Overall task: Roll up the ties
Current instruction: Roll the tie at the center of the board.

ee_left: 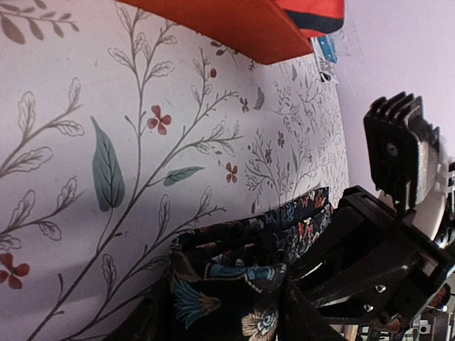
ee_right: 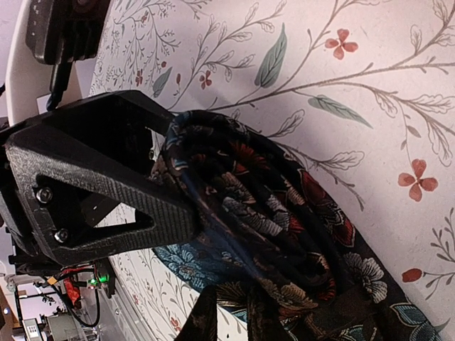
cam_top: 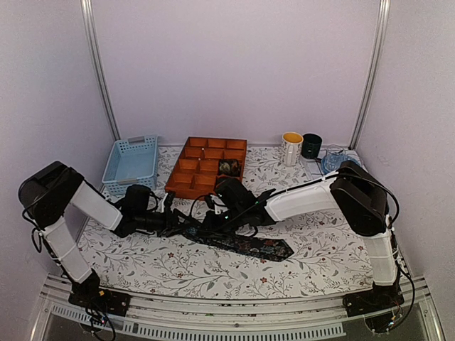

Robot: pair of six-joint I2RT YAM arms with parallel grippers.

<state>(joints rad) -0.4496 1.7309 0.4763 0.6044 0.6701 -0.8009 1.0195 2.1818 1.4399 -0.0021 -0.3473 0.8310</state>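
Pinching the tie [ee_right: 284, 234] at its coiled end, centre of the top view: my right gripper [cam_top: 215, 217] is clamped on the coil. My left gripper [cam_top: 175, 222] straddles the fold; I cannot tell whether it grips. Risk: loose layers spring apart if either pinch slips.

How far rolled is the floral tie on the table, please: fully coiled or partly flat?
Partly rolled: the tie is coiled at one end, while its wide end lies flat.

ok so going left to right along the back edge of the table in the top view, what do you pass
blue basket → orange divided tray → white mug with a yellow inside → dark cup → small blue object
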